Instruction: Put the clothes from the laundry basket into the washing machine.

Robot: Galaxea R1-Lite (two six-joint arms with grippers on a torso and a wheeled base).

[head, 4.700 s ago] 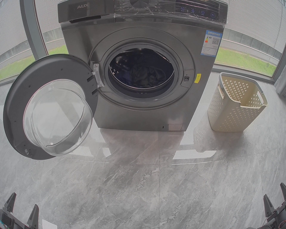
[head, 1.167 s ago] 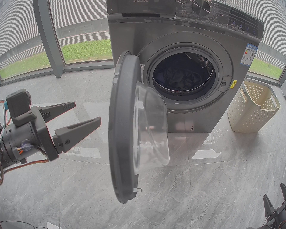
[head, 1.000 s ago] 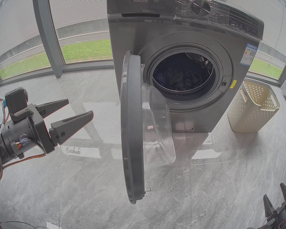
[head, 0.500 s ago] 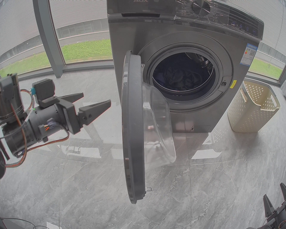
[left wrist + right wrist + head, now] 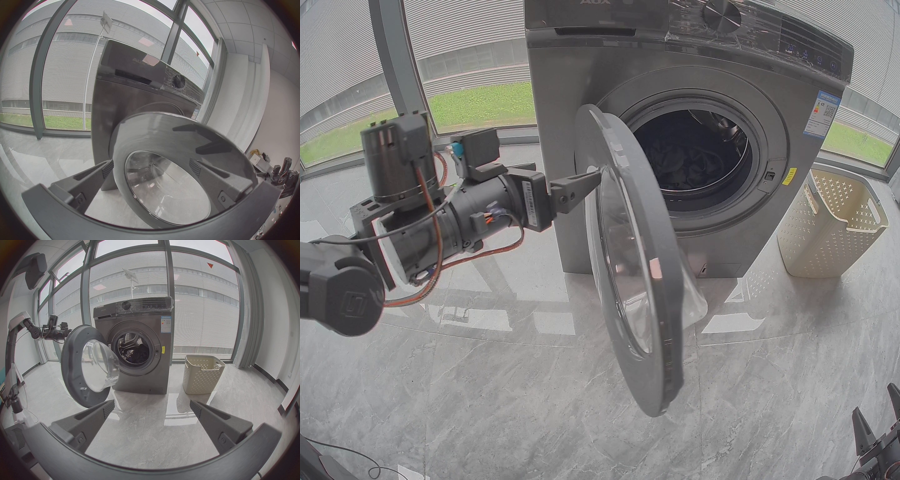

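The left hand (image 5: 579, 182), fingers spread and released, is at the outer face of the half-open door (image 5: 657, 325) of the washing machine (image 5: 581, 75). Dark clothes (image 5: 690, 159) lie in the drum. The laundry basket (image 5: 831, 240) stands on the floor to the right. The right hand (image 5: 151, 404) is low, near right, also released.

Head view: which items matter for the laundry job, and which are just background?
Job: washing machine, its half-open door, dark clothes in the drum, laundry basket beside the machine, left gripper open by the door.
Background: window frame, lawn outside, floor.
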